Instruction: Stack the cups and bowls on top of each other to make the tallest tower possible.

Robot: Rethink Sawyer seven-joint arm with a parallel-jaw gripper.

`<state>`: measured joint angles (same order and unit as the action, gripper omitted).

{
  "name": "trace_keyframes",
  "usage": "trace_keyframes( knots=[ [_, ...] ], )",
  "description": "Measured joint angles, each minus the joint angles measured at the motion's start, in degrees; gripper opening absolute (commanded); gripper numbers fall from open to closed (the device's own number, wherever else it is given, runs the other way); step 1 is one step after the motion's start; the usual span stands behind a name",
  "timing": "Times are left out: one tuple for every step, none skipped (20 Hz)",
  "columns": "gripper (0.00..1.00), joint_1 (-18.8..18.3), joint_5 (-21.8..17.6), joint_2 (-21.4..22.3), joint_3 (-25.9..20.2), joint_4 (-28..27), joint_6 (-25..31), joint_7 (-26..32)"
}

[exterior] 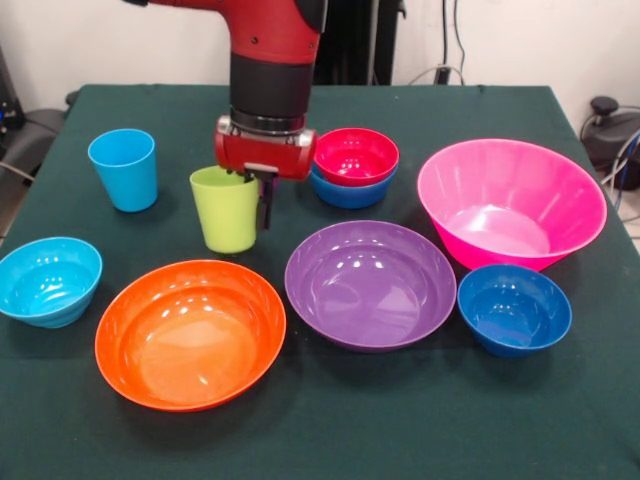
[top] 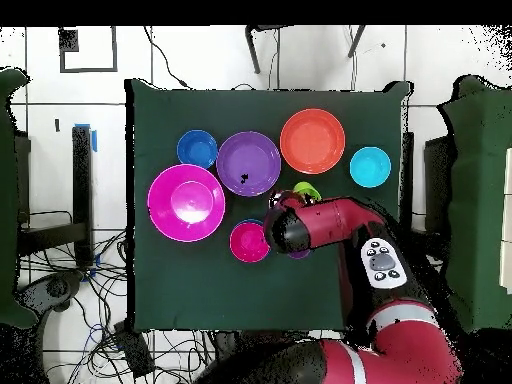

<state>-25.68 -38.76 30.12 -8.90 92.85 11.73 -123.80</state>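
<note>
The lime green cup point(exterior: 226, 208) point(top: 307, 189) stands upright on the green cloth. My gripper point(exterior: 256, 215) comes down over its right rim, one finger point(exterior: 266, 205) pressed against the outside wall and the other inside, shut on the cup's wall. Just to the right, the red bowl point(exterior: 355, 155) point(top: 248, 241) sits nested in a blue bowl point(exterior: 350, 192). The light blue cup point(exterior: 123, 168) stands apart on the left. In the overhead view the gripper hides most of the lime green cup.
Around the cup lie the cyan bowl point(exterior: 48, 280) point(top: 370, 166), the wide orange bowl point(exterior: 190, 335) point(top: 312, 141), the wide purple bowl point(exterior: 370, 283) point(top: 248, 163), the big pink bowl point(exterior: 510, 205) point(top: 186, 202) and the dark blue bowl point(exterior: 514, 308) point(top: 197, 149).
</note>
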Motion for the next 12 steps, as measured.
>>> trace_keyframes(
  knots=[
    [0.0,-0.3,0.8,1.1,-0.2,0.6,0.1,0.0],
    [0.0,-0.5,1.7,2.1,-0.5,1.1,0.3,0.0],
    [0.0,-1.0,3.0,3.7,-1.0,2.0,0.8,0.0],
    [0.0,-1.4,4.1,4.8,-1.4,2.6,1.3,0.0],
    [0.0,-1.7,4.9,5.6,-1.8,3.0,1.7,0.0],
    [0.0,-2.0,5.7,6.5,-2.1,3.5,2.2,0.0],
    [0.0,-2.5,7.4,8.1,-2.8,4.2,3.4,0.0],
    [0.0,-2.7,8.0,8.7,-3.0,4.5,4.0,0.0],
    [0.0,-2.9,8.6,9.4,-3.2,4.8,4.6,0.0],
    [0.0,-3.0,10.1,11.1,-3.5,5.4,6.4,0.0],
    [0.0,-2.9,11.0,12.2,-3.7,5.8,7.6,0.0],
    [0.0,-2.9,11.7,13.3,-3.7,6.2,8.7,0.0]
  ],
)
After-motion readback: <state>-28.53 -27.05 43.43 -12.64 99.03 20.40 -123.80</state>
